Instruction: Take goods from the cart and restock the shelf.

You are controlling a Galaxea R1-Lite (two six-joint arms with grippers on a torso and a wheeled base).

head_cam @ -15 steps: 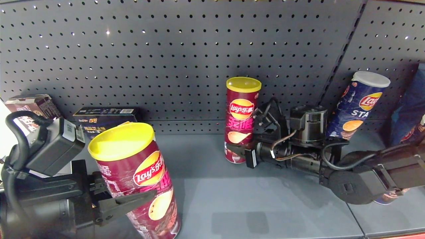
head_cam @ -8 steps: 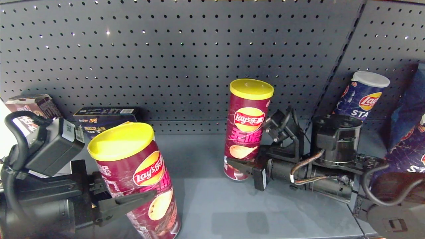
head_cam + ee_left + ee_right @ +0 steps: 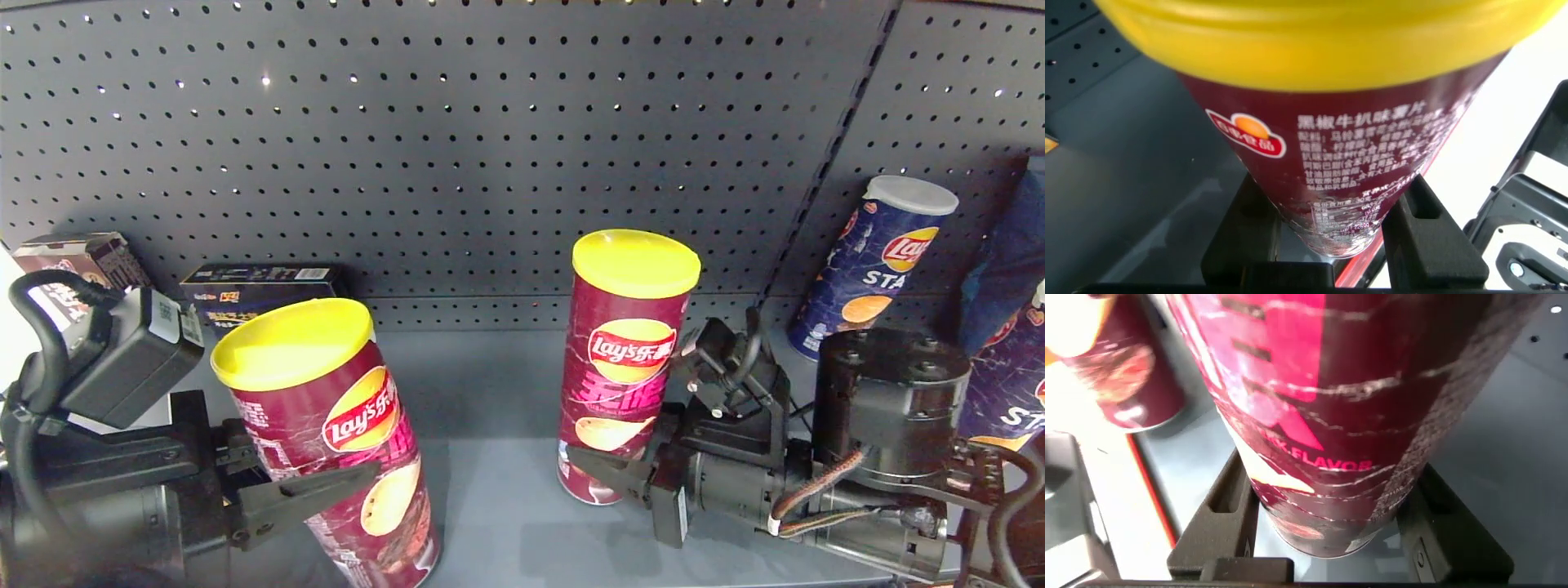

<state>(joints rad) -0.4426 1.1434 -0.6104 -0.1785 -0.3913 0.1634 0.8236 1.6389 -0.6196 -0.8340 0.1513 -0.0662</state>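
Two maroon chip cans with yellow lids stand out over the grey shelf floor [image 3: 506,514]. My left gripper [image 3: 326,482] is shut on the tilted left can [image 3: 326,425] at the front left; its wrist view has the can [image 3: 1347,155] between the fingers [image 3: 1429,237]. My right gripper [image 3: 608,474] is shut low on the upright middle can [image 3: 624,359], reaching in from the right. In the right wrist view that can [image 3: 1331,416] sits between the fingers [image 3: 1221,514], with the other can [image 3: 1118,376] farther off.
A blue chip can [image 3: 878,261] leans against the pegboard back wall [image 3: 490,147] at the back right, beside a blue bag [image 3: 1012,327]. Two dark boxes [image 3: 261,290] [image 3: 73,257] lie at the back left. Open shelf floor lies between the two held cans.
My right gripper has drawn its maroon can away from the back wall toward the shelf's front and slightly right. The left gripper and its can have barely shifted.
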